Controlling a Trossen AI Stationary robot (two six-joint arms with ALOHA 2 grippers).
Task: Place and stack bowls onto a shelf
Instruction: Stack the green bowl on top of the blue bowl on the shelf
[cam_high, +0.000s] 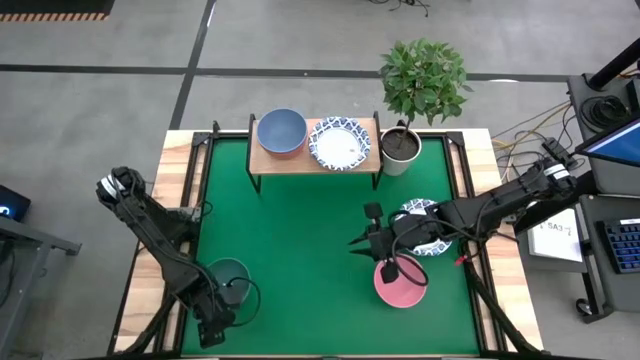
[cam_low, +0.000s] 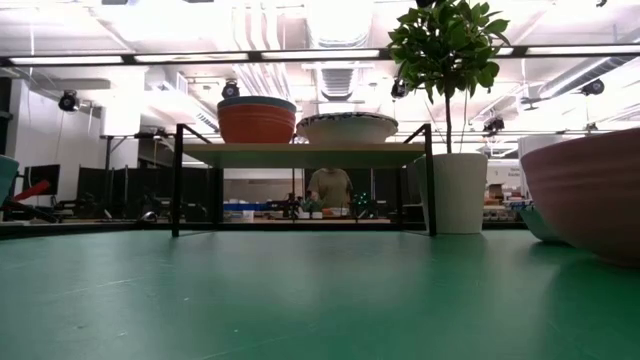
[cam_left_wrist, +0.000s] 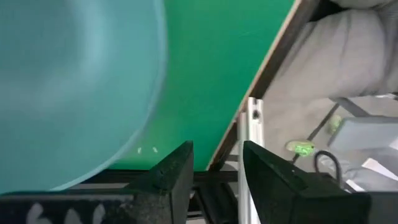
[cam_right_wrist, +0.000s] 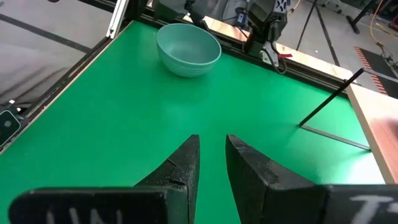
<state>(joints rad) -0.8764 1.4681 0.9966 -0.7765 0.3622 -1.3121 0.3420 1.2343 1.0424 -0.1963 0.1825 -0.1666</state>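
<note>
The left gripper (cam_high: 214, 330) stood at the table's near left edge, its fingers (cam_left_wrist: 171, 177) parted and empty, just beside the dark teal bowl (cam_high: 229, 281). The right gripper (cam_high: 360, 243) hovered mid-table near the pink bowl (cam_high: 401, 284), jaws narrowly apart, holding nothing. On the shelf (cam_high: 262, 162) sat a blue bowl (cam_high: 282, 131) and a patterned bowl (cam_high: 340, 143). Some writing was legible.
</note>
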